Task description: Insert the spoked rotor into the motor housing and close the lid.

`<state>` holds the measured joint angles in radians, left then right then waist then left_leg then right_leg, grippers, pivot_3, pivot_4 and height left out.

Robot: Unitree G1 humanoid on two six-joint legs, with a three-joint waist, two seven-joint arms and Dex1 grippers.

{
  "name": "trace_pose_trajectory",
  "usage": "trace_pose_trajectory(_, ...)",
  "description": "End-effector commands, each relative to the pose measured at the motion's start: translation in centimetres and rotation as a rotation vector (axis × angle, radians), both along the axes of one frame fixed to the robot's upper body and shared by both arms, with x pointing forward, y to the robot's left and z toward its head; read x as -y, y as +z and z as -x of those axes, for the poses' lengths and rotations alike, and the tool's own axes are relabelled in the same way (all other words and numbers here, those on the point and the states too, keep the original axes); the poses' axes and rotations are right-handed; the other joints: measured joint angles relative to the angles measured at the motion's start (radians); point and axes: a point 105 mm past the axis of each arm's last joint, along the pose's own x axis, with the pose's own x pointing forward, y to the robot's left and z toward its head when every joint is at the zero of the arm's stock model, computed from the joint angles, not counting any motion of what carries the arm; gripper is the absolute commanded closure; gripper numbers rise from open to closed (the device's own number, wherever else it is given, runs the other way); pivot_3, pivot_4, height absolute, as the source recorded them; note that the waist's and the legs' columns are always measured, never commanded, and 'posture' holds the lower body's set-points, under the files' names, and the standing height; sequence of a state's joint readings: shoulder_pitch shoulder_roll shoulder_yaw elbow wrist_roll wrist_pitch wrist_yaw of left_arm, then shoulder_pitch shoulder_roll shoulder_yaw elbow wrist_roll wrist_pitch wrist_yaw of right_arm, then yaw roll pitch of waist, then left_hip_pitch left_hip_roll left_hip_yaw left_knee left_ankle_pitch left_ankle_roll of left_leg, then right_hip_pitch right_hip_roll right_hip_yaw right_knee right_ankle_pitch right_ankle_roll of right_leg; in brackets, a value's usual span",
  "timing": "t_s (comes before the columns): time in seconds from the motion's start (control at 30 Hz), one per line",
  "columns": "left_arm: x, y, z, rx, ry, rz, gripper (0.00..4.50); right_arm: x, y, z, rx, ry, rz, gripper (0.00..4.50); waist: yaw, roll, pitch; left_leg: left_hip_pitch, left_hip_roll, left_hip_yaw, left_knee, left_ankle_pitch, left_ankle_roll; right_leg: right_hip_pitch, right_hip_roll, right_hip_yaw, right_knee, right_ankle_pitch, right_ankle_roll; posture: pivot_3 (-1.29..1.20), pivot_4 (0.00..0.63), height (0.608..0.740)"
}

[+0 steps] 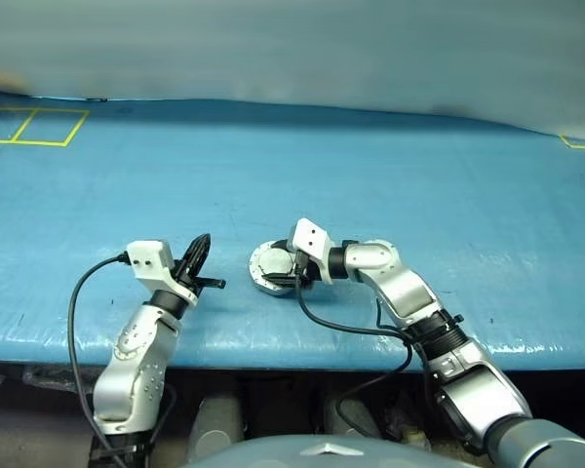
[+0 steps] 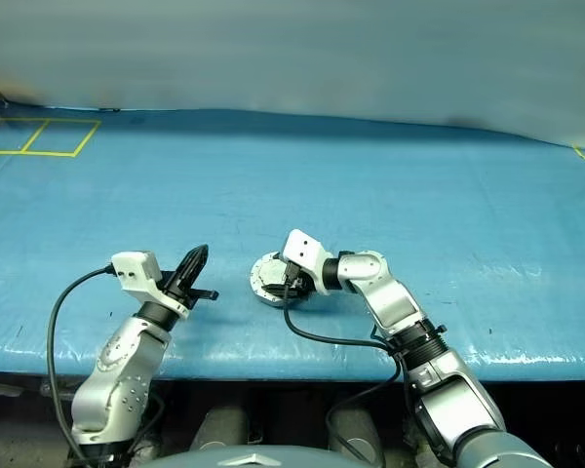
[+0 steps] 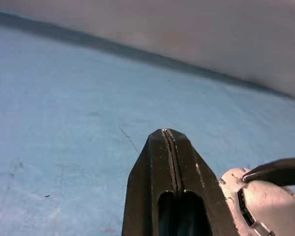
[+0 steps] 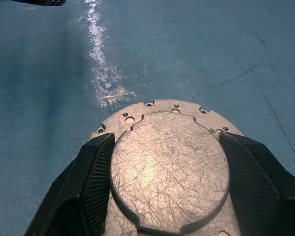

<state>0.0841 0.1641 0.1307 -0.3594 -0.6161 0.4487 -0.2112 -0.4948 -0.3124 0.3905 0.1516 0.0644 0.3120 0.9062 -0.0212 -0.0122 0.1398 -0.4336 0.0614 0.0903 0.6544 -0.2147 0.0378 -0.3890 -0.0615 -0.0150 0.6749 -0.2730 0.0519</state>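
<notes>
The lid lies closed on the motor housing, plain grey face with a raised circle turned up, near the table's front edge. My right gripper reaches in from the right, and its two black fingers press against opposite sides of the raised circle. The spoked rotor is hidden. My left gripper hovers to the left of the housing, pointing forward, its fingers pressed together and holding nothing. In the left wrist view the housing lies beside those fingers.
A blue cover spreads over the whole table, with its front edge just behind my arms. Yellow tape squares mark the back left corner, and a yellow mark sits at the far right.
</notes>
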Motion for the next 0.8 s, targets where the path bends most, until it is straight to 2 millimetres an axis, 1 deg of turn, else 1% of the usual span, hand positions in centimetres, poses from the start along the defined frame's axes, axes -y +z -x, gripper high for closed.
trace_pose_trajectory(0.03, 1.3, 0.8, -0.1, -0.075, -0.092, 0.106, 4.50, 0.3, -1.2, 0.3, -0.040, -0.017, 0.032, 1.46, 0.000, 0.000, 0.000, 0.001, 0.000, 0.000, 0.000, 0.000, 0.000, 0.000, 0.000, 0.000, 0.000, 0.000, 0.000, 0.00, 0.150, 0.740)
trace_pose_trajectory(0.1, 1.9, -0.5, 0.0, -0.167, -0.135, 0.085, 4.50, 0.2, -1.2, 0.4, -0.040, -0.018, 0.030, 1.46, 0.000, 0.000, 0.000, 0.003, 0.000, 0.000, 0.000, 0.000, 0.000, 0.001, 0.001, 0.000, 0.000, 0.000, 0.000, 0.00, 0.150, 0.740)
trace_pose_trajectory(0.2, 3.3, -1.1, 0.2, -0.233, -0.203, 0.110, 4.50, 0.3, -1.3, 0.3, -0.039, -0.019, 0.031, 1.46, -0.001, 0.000, 0.000, 0.004, 0.000, 0.000, 0.000, 0.000, 0.000, 0.003, 0.001, 0.000, 0.000, 0.000, 0.000, 0.00, 0.150, 0.740)
trace_pose_trajectory(0.3, 4.2, -1.2, 0.2, -0.256, -0.228, 0.122, 4.50, 0.3, -1.2, 0.2, -0.037, -0.020, 0.032, 1.46, 0.000, 0.000, 0.000, 0.004, 0.000, 0.000, 0.000, 0.000, 0.000, 0.002, 0.001, 0.001, -0.001, -0.001, -0.002, 0.00, 0.150, 0.740)
trace_pose_trajectory(0.47, 5.3, -0.8, 0.2, -0.243, -0.260, 0.150, 4.50, 0.3, -1.2, 0.2, -0.035, -0.023, 0.036, 1.46, 0.000, 0.000, 0.000, 0.004, 0.000, 0.000, 0.000, 0.000, -0.001, 0.006, 0.001, 0.001, -0.001, -0.003, -0.005, 0.00, 0.150, 0.740)
trace_pose_trajectory(0.6, 5.8, -1.2, 0.5, -0.267, -0.274, 0.124, 4.50, 0.4, -1.3, 0.2, -0.035, -0.025, 0.039, 1.46, 0.000, 0.000, 0.000, 0.003, 0.000, 0.000, 0.000, 0.000, -0.001, 0.006, 0.001, 0.001, -0.001, -0.003, -0.006, 0.00, 0.150, 0.740)
trace_pose_trajectory(0.8, 5.7, -2.7, 0.5, -0.334, -0.248, 0.070, 4.50, 0.3, -1.3, 0.1, -0.033, -0.026, 0.040, 1.46, 0.001, 0.000, 0.000, 0.004, 0.000, 0.000, 0.000, 0.000, -0.001, 0.005, 0.000, 0.001, -0.001, -0.004, -0.007, 0.00, 0.150, 0.740)
